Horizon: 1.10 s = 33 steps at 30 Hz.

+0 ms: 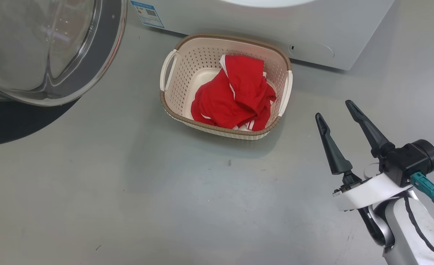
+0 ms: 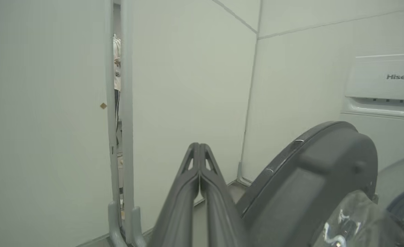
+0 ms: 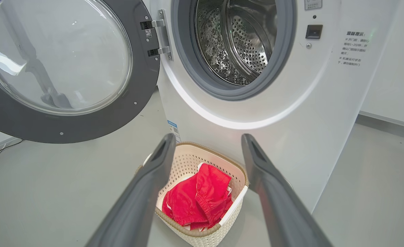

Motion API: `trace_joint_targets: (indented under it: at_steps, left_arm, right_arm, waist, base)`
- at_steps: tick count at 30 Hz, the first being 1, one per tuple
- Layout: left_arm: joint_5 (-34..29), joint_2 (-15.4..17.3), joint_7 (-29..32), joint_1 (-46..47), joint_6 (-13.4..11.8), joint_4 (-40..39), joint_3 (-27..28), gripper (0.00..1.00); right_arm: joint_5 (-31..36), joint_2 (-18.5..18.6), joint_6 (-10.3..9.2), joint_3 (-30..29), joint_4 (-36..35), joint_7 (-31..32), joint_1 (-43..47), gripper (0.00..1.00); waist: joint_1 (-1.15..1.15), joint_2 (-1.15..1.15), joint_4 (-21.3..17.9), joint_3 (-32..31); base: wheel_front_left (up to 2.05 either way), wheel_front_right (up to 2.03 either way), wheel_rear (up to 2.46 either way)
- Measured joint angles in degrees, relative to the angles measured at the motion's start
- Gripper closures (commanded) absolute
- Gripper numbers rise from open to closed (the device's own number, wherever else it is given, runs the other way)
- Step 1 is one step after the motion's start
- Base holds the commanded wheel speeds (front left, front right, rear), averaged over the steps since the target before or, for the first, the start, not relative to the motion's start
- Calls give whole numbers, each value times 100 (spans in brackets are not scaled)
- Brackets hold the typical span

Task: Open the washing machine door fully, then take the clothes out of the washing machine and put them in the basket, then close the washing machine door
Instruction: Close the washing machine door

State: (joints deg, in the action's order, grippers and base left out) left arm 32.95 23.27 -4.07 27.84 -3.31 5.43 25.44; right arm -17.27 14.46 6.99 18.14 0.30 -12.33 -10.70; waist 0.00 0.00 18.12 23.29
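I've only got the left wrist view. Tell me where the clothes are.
Observer: The clothes lie in the basket, which stands on the floor in front of the washing machine.
Operator: Now look inside the machine.
Observer: In the right wrist view, what shows of the drum is bare steel, with no red fabric.
Operator: Report on the other arm.
Observer: The right gripper is open and holds nothing. In the head view it is to the right of the basket, apart from it.
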Motion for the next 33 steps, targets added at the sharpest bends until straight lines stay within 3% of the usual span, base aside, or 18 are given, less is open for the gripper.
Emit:
trace_joint_targets:
  at_steps: [4, 10, 15, 20, 33]
  left_arm:
    - [631, -100, 344, 304, -102, 494, 399, 100]
    - [1919, -582, 892, 979, -249, 1263, 1135, 100]
    - [2641, -630, 1240, 1427, -356, 1898, 1956, 100]
    - [2937, -576, 1499, 1701, -398, 2399, 2365, 100]
    - [2926, -591, 2251, 1993, -398, 3742, 2516, 100]
  right_arm:
    - [-16, 21, 0, -1, 1, 0, -42, 0]
    - [-27, 54, 0, 8, 5, 0, -55, 0]
    - [-35, 94, 0, -20, 29, 0, -58, 0]
    - [-36, 102, 0, -13, 45, -1, -60, 0]
    - [-68, 135, 0, 77, 130, -9, -88, 0]
  waist:
    - [0, 0, -14, 48]
    - [0, 0, -13, 60]
    - [0, 0, -16, 67]
    - [0, 0, -29, 75]
    - [0, 0, -64, -35]
  base:
    - [0, 0, 0]
    - [0, 0, 0]
    - [0, 0, 0]
    - [0, 0, 0]
    - [0, 0, 0]
